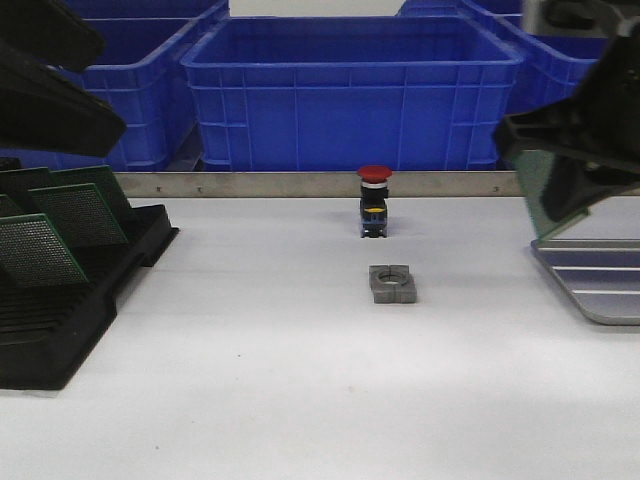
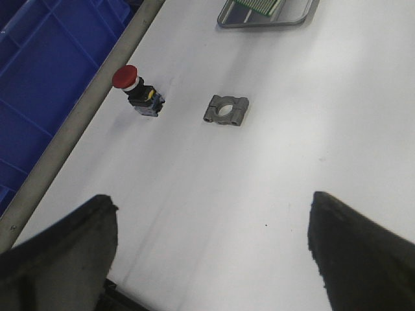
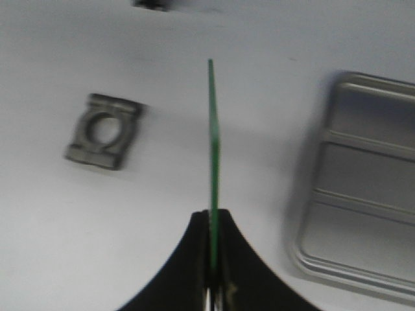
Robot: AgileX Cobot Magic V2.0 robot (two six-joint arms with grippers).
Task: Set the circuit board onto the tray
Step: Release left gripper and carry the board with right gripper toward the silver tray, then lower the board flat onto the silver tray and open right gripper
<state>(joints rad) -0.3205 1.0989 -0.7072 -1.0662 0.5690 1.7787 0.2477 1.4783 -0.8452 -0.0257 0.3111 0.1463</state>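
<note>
While the tabletop (image 1: 300, 380) lies open mid-field, the tray (image 1: 595, 285) sits at its right edge, long ridges running across. Right gripper (image 3: 213, 285) pinches the board (image 3: 213, 149) edge-on, upright, hanging just beside the tray's left rim; it likely needs tilting flat. Left gripper (image 2: 211, 253), spread and holding nothing, hangs well apart. Clamp (image 1: 392, 283) and button (image 1: 374, 200) sit clear of the path.
</note>
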